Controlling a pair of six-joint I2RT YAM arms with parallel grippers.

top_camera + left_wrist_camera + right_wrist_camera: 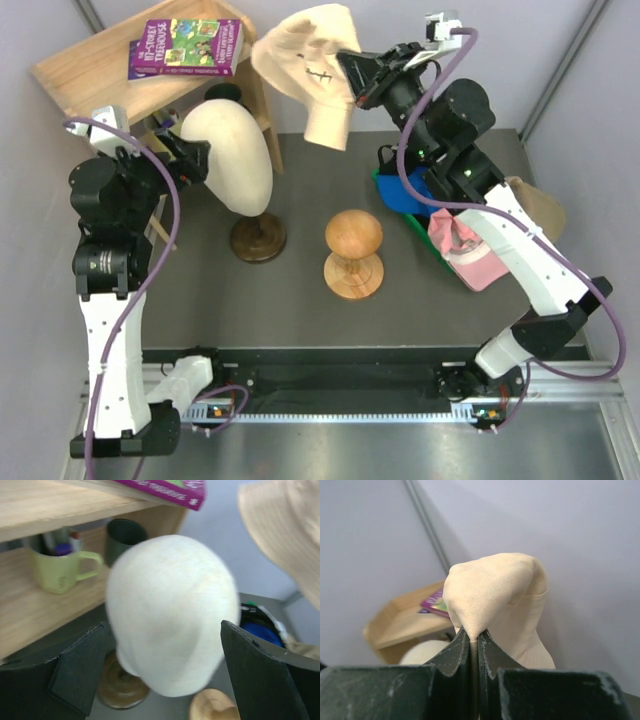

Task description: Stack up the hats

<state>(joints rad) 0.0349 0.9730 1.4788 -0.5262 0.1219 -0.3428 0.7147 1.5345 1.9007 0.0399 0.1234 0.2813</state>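
A pale peach hat (310,60) hangs in the air at the back centre, a fold of its fabric (495,590) pinched in my right gripper (352,85), whose jaws are shut (474,640) on it. Its brim also shows at the top right of the left wrist view (285,535). At the right, a pink hat (465,250), a royal blue hat (415,190) and a khaki-tan hat (535,205) lie bunched around a green bin (385,190). My left gripper (185,150) stands open and empty (162,630), just left of the bare cream head form (235,155).
A mushroom-shaped wooden stand (353,250) sits mid-table, right of the head form's round base (258,238). A wooden shelf (110,65) at the back left carries a purple book (185,47). Beneath it are a green mug (62,570) and a dark cup (124,535).
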